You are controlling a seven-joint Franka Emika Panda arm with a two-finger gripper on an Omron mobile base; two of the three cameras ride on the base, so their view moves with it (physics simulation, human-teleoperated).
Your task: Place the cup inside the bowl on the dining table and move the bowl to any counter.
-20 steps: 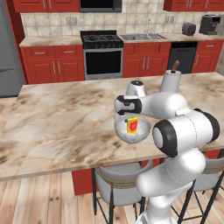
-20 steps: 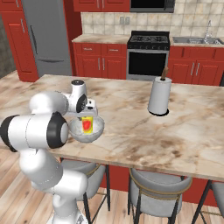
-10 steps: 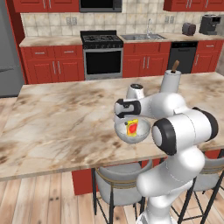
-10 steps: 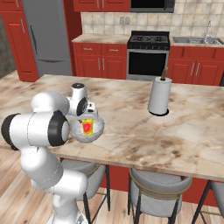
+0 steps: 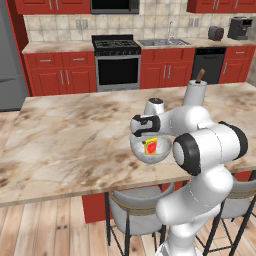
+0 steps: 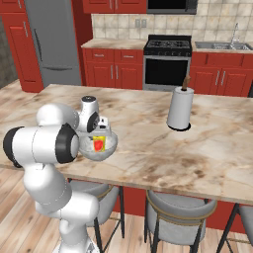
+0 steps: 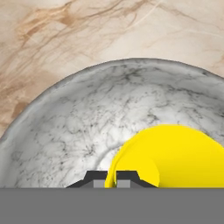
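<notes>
Standing inside the bowl (image 5: 150,150), the cup (image 5: 150,146) is upright; the jaws are closed, apparently on the cup's rim, above the tabletop (image 5: 70,135).

Arm (image 5: 200,150): glossy white rounded shells, fat tubular links, smooth and unmarked. Joints are capped with dark grey-black discs and rings. Wrist section is white with a black collar. Tool (image 7: 111,178): two small dark finger tips with flat grey faces.
</notes>
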